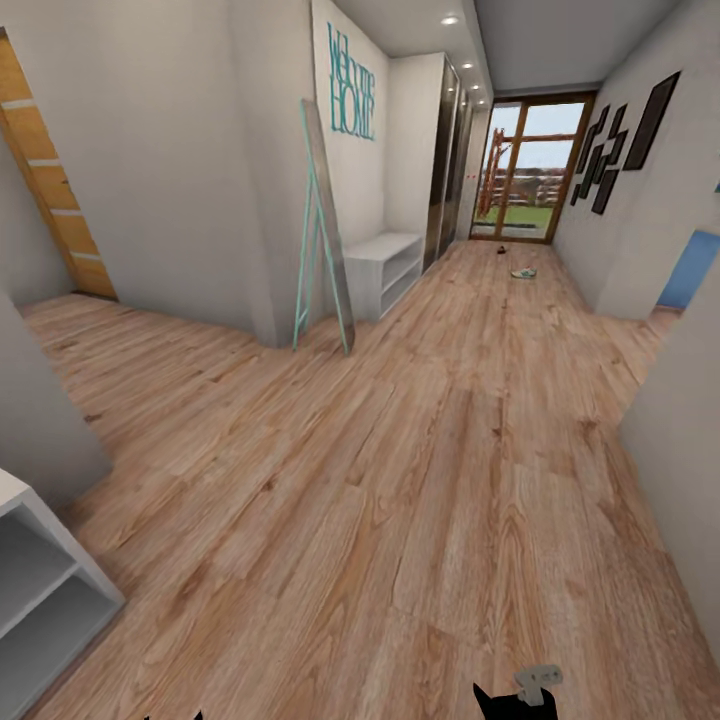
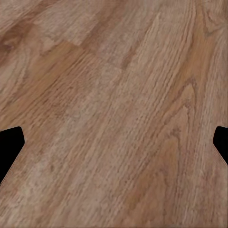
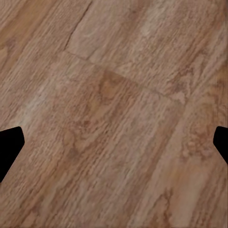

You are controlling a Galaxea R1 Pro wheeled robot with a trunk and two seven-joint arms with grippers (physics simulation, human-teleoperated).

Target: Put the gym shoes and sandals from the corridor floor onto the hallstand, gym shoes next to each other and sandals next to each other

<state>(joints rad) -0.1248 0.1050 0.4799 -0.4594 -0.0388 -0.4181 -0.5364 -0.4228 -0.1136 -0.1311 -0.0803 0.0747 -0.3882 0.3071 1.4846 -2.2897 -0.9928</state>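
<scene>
Far down the corridor, one gym shoe (image 1: 524, 272) lies on the floor (image 1: 420, 480), small and pale with a green touch; its details are too small to read. A little farther, close to the glass door (image 1: 525, 170), I see one small dark thing (image 1: 500, 250) on the planks, maybe a sandal, but I cannot tell. So I count one shoe for sure and one dark spot.

The floor is light brown wood planks with clear grain. One grey bench (image 1: 385, 268) with two open shelves stands at the left wall, beside a leaning mirror (image 1: 325, 225). Another pale shelf unit (image 1: 40, 590) is very near me on the left.

My arms hang low. My left claw (image 2: 114, 142) and my right claw (image 3: 114, 142) both point down at bare planks, fingers wide apart, holding nothing. In the head view, my right claw (image 1: 520, 700) shows at the bottom edge.
</scene>
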